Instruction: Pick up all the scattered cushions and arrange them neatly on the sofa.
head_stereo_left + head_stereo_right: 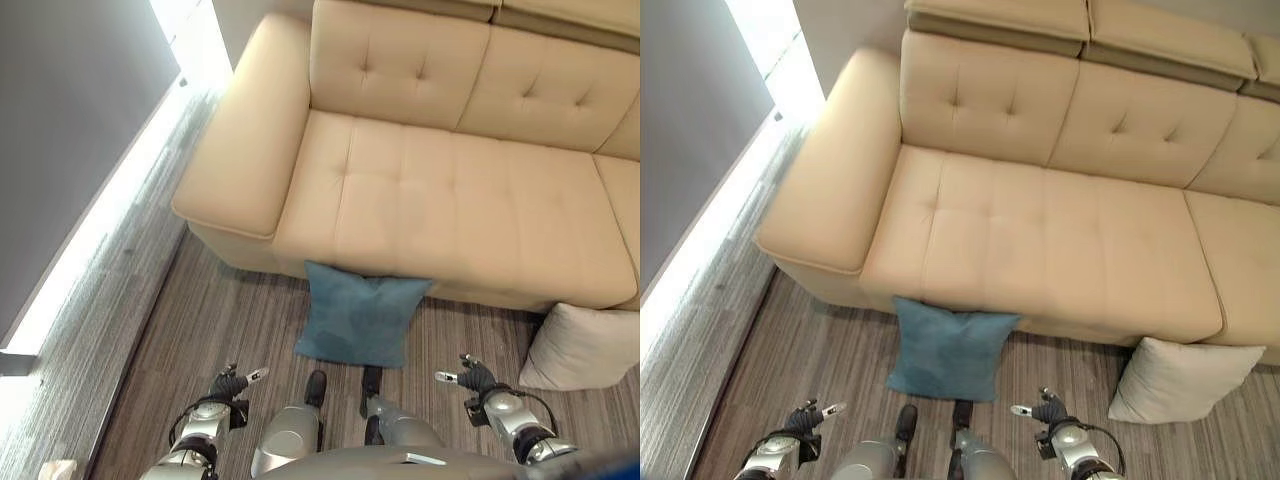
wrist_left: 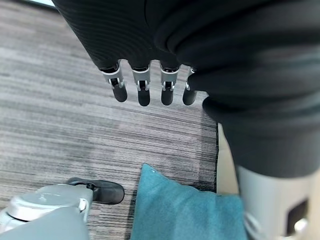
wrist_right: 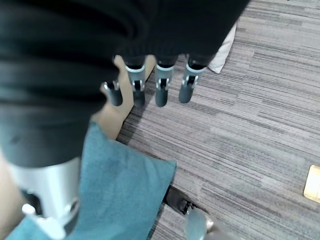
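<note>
You've got both hands empty with fingers relaxed, left hand (image 1: 228,385) and right hand (image 1: 476,378) low in frame, flanking the blue cushion (image 1: 357,312) propped against the sofa (image 1: 450,190) front at centre, so a one-sided grab could just topple it flat, while the cream cushion (image 1: 585,345) waits at lower right.
</note>
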